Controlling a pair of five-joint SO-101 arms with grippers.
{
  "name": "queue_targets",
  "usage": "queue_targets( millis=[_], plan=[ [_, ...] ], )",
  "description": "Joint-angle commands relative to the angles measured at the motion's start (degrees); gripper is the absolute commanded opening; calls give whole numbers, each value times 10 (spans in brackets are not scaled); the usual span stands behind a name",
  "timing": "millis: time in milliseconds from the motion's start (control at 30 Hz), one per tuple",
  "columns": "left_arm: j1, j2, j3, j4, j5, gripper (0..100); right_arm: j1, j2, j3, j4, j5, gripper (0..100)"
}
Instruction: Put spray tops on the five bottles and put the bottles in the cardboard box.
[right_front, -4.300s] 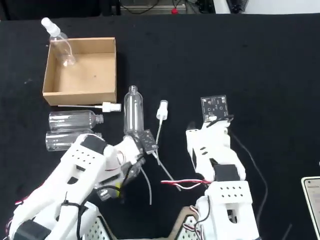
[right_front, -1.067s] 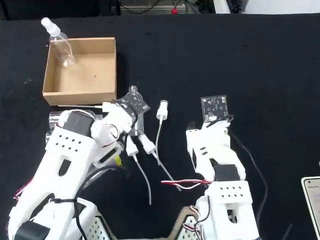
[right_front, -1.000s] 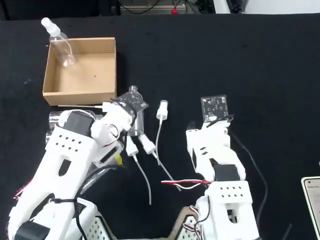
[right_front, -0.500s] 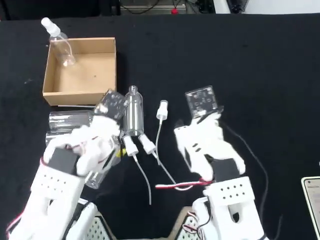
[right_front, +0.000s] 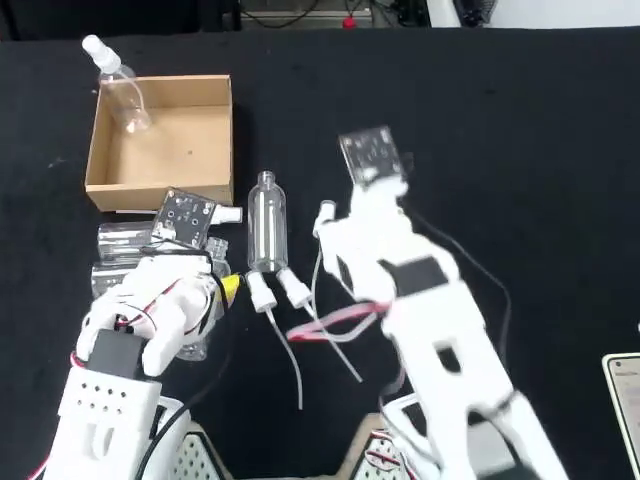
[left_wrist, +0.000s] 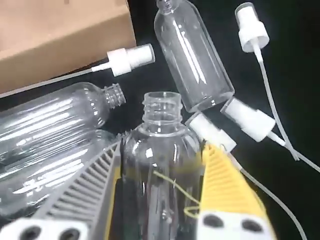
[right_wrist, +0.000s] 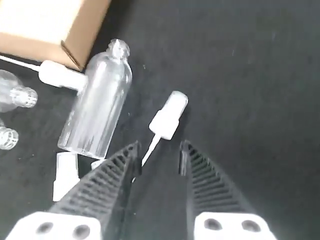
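Only one capped bottle leans in a corner of the cardboard box. The left gripper clamps an open-necked bottle. The right gripper hangs open over a loose spray top. Three other bare bottles lie beside the box, so most of the job seems left.

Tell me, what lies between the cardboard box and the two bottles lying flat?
A loose white spray top with its long thin tube, lying along the cardboard box wall, as the left wrist view shows.
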Motion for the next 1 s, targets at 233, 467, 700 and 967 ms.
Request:
queue_targets(
  millis=[233,467,700,967],
  plan=[
    [0,-6,22,-45,10,102,-8,281,-182,21,-94,251],
    [0,-6,28,-46,40,102,-11,378,-240,27,-98,250],
    [16,-6,39,-58,38,102,-18,448,-293,10,-161,250],
    [28,-6,40,-56,37,102,-18,491,-345,9,-260,250]
  ],
)
